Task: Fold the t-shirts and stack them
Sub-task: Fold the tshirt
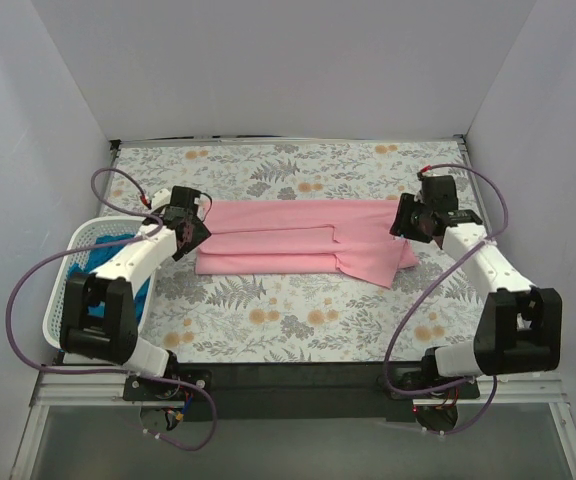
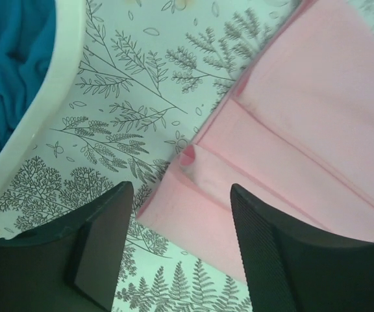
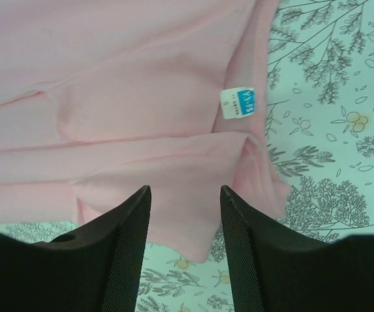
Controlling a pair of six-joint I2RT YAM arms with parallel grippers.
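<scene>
The light pink t-shirt (image 1: 303,240) lies folded lengthwise into a long band across the floral table cloth. My left gripper (image 1: 194,232) is open and empty just above its left end; the left wrist view shows that end's folded corner (image 2: 200,195) between my fingers. My right gripper (image 1: 408,222) is open and empty above its right end, where the collar with a white and blue label (image 3: 237,103) shows. The teal-blue t-shirt (image 1: 108,262) lies bunched in the white basket (image 1: 80,240) at the left; it also shows in the left wrist view (image 2: 8,71).
The white lattice basket's rim (image 2: 41,110) stands close to the left of my left gripper. The table is walled at the back and both sides. The floral cloth (image 1: 298,310) runs to the dark front edge where the arm bases stand.
</scene>
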